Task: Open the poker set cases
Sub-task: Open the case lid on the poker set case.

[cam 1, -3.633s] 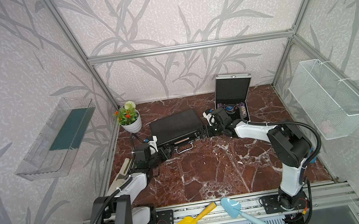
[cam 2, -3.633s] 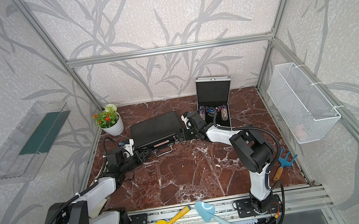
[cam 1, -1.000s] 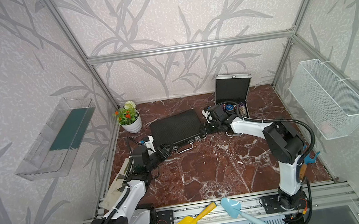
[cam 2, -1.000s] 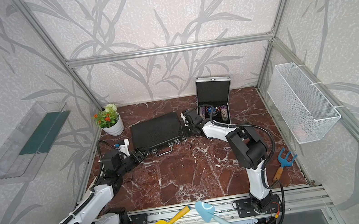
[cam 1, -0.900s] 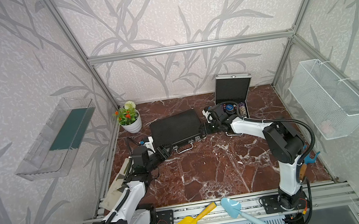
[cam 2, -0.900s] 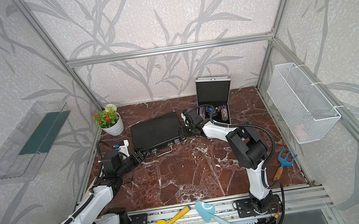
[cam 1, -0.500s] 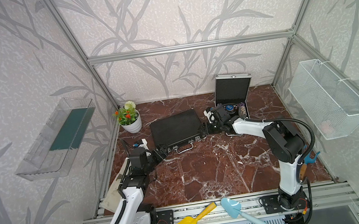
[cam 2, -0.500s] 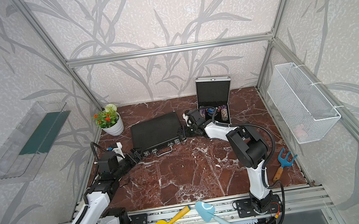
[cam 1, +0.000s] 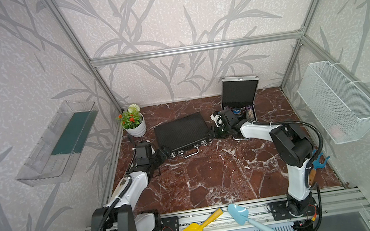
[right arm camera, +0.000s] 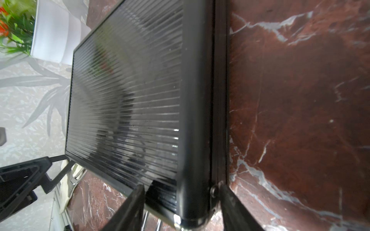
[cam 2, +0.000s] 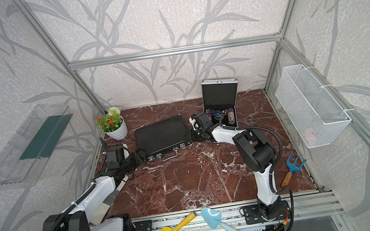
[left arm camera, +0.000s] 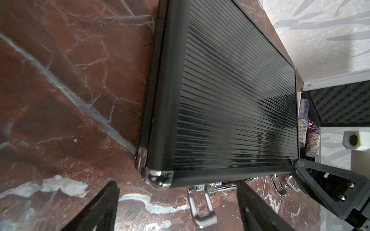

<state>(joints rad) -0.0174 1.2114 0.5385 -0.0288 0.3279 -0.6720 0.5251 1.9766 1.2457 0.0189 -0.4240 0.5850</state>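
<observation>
The wider black poker set case (cam 1: 181,132) (cam 2: 161,135) lies flat and closed at the middle back, its chrome handle (cam 1: 189,153) facing the front. My left gripper (cam 1: 165,152) (left arm camera: 177,186) is open at its front left corner. A flipped-out chrome latch (left arm camera: 202,208) lies between the fingers, untouched. My right gripper (cam 1: 211,133) (right arm camera: 181,189) is shut on the front right corner of the case (right arm camera: 124,100), one finger over the ribbed lid and one against the side. The smaller silver case (cam 1: 240,93) (left arm camera: 340,104) stands open behind, chips showing inside.
A white flower pot (cam 1: 134,125) stands left of the black case near the wall. A yellow scoop (cam 1: 199,227) and a blue shovel (cam 1: 244,215) lie on the front rail. A blue hand fork (cam 2: 292,169) lies at the right. A wire basket (cam 1: 339,104) and a clear shelf (cam 1: 59,141) hang on the side walls.
My left gripper drew back from the black case's front left corner half a second ago and has come in to it again. The right gripper stays at the front right corner.
</observation>
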